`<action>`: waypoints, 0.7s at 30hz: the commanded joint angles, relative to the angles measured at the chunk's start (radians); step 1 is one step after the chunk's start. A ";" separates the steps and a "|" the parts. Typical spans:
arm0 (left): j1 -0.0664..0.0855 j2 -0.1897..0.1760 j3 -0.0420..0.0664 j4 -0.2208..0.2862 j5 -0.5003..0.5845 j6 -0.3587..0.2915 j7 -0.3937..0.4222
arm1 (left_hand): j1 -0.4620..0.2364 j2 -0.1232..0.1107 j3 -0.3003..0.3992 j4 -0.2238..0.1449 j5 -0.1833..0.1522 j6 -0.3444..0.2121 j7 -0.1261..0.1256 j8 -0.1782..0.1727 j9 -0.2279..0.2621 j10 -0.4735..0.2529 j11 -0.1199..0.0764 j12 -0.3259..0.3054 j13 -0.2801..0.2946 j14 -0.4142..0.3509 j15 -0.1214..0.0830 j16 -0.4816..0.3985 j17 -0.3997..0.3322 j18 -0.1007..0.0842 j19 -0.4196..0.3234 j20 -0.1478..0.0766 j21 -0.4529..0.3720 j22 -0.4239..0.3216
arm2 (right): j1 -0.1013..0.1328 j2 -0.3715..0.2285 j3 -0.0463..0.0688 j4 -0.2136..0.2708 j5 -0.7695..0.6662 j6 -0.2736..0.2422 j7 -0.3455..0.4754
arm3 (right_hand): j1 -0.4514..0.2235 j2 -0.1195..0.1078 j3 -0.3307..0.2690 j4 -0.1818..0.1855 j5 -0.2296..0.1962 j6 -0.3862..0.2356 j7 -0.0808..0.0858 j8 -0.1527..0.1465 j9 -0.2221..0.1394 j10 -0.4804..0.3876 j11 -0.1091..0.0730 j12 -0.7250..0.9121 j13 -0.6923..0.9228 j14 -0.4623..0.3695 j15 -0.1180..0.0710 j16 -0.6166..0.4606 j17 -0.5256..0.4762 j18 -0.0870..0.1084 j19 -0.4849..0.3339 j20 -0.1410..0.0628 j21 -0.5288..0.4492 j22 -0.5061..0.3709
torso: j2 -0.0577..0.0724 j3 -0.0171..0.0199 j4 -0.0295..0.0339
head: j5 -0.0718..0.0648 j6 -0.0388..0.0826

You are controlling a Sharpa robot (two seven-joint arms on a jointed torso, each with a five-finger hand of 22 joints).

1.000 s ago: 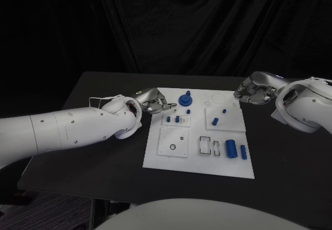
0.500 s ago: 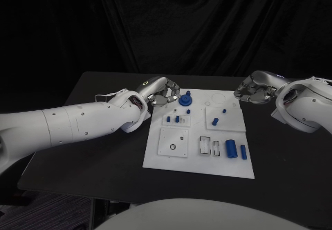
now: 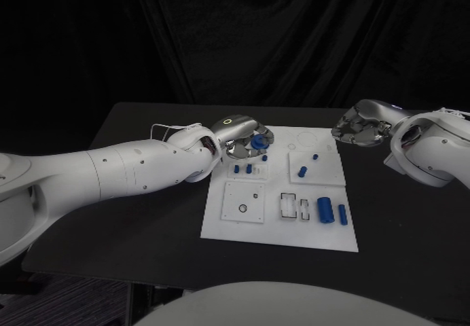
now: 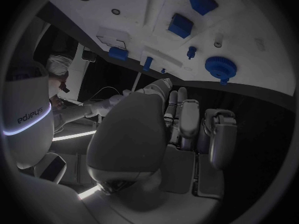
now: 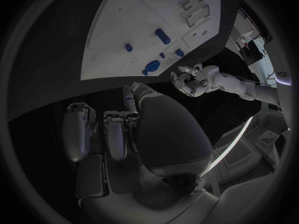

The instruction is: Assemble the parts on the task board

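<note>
The white task board point(image 3: 279, 234) lies mid-table. A blue gear point(image 3: 259, 141) stands near its far edge, with small blue pegs point(image 3: 250, 168) just in front of it. My left hand point(image 3: 238, 133) hovers over the board's far left part, right beside the gear, with its fingers bent and nothing in them. The left wrist view shows the gear point(image 4: 218, 67) a short gap beyond the fingertips of that hand point(image 4: 181, 129). My right hand point(image 3: 356, 129) hangs off the board's far right corner, fingers curled in on nothing. Its own wrist view shows the right hand point(image 5: 124, 129) with the board point(image 5: 118, 30) beyond it.
Two larger blue cylinders point(image 3: 333, 211) lie at the board's near right, beside rectangular slots point(image 3: 291, 206). A short blue peg point(image 3: 305, 172) and a smaller one point(image 3: 316, 157) sit on the right raised square. Black table point(image 3: 128, 224) surrounds the board.
My left hand has moved from the board's left edge to the far side and right, ending beside the blue gear. My right hand has stayed where it was.
</note>
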 commanded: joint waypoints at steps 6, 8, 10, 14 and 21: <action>-0.001 0.040 0.001 -0.030 -0.170 0.054 -0.033 | -0.009 -0.021 0.006 -0.005 -0.002 -0.007 -0.008 -0.001 -0.060 -0.015 0.004 -0.014 -0.035 0.003 0.005 -0.010 -0.022 -0.006 0.108 -0.004 0.003 0.263 | -0.002 -0.004 0.001 0.008 -0.002 -0.021 -0.007 | -0.004 0.006 0.004 -0.002 0.004 0.007 -0.001 0.001 0.001 0.106 -0.001 0.003 0.263 0.102 0.001 0.003 0.263 0.018 0.026 0.002 0.004 0.208 | 0.001 -0.0003 -0.0014 | -0.007 0.000; -0.001 0.048 0.001 -0.034 -0.185 0.059 -0.049 | -0.013 -0.025 0.005 -0.006 -0.002 -0.001 -0.011 -0.001 -0.073 -0.011 0.004 -0.015 -0.044 0.009 0.005 -0.008 -0.023 -0.006 0.108 -0.005 0.003 0.263 | -0.002 -0.004 0.001 0.009 -0.002 -0.020 -0.007 | -0.004 0.006 0.004 -0.002 0.004 0.007 -0.001 0.001 0.001 0.106 -0.001 0.003 0.263 0.102 0.001 0.003 0.263 0.018 0.026 0.002 0.004 0.208 | 0.000 0.0001 -0.0007 | -0.010 0.000; -0.001 0.053 0.001 -0.038 -0.204 0.065 -0.062 | -0.015 -0.027 0.005 -0.008 0.000 0.004 -0.011 0.000 -0.085 -0.008 0.008 -0.015 -0.051 0.014 0.007 -0.007 -0.025 -0.006 0.108 -0.006 0.003 0.263 | -0.002 -0.004 0.001 0.010 -0.002 -0.020 -0.008 | -0.004 0.006 0.004 -0.002 0.004 0.007 -0.001 0.001 0.001 0.106 -0.001 0.003 0.263 0.102 0.001 0.003 0.263 0.018 0.026 0.002 0.004 0.208 | 0.000 0.0005 -0.0011 | -0.011 0.000; -0.001 0.058 0.002 -0.038 -0.258 0.079 -0.106 | -0.030 -0.034 -0.001 -0.007 -0.006 0.008 -0.017 -0.001 -0.106 -0.002 0.013 -0.018 -0.066 0.017 0.011 -0.009 -0.034 -0.006 0.108 -0.007 0.003 0.263 | -0.002 -0.004 0.001 0.010 -0.002 -0.019 -0.007 | -0.004 0.006 0.004 -0.002 0.004 0.007 -0.001 0.001 0.001 0.106 -0.001 0.003 0.263 0.102 0.001 0.003 0.263 0.018 0.026 0.002 0.004 0.208 | 0.001 0.0012 -0.0019 | -0.009 0.000; -0.001 0.071 0.002 -0.047 -0.288 0.111 -0.165 | -0.041 -0.037 -0.001 -0.008 -0.006 0.002 -0.032 -0.002 -0.139 0.008 0.024 -0.025 -0.089 0.020 0.018 -0.012 -0.044 -0.006 0.108 -0.008 0.003 0.263 | -0.002 -0.005 0.001 0.010 -0.002 -0.021 -0.006 | -0.004 0.006 0.004 -0.002 0.004 0.007 -0.001 0.001 0.001 0.106 -0.001 0.003 0.263 0.102 0.001 0.003 0.263 0.018 0.026 0.002 0.004 0.208 | 0.001 0.0016 -0.0007 | -0.011 0.000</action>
